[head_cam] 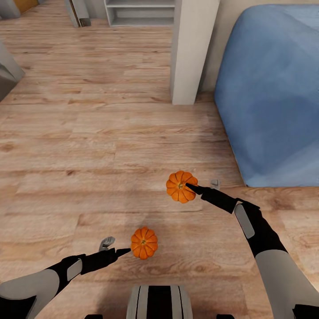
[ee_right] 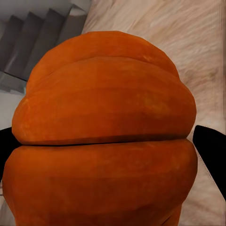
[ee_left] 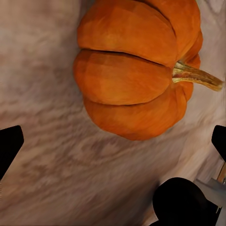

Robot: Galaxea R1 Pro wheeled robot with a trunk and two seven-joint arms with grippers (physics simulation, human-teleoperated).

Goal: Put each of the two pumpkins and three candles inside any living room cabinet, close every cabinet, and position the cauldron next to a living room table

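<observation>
Pumpkin [head_cam: 181, 186] in right claw [head_cam: 198, 188]

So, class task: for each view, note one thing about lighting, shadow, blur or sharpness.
Head view: even, soft light, no glare; floor grain sharp, faint shade near the left pumpkin. Left wrist view: floor smeared and blurry, pumpkin crisper, shaded underneath. Right wrist view: right pumpkin very close, faceted, dark crease across it; floor behind soft.
</observation>
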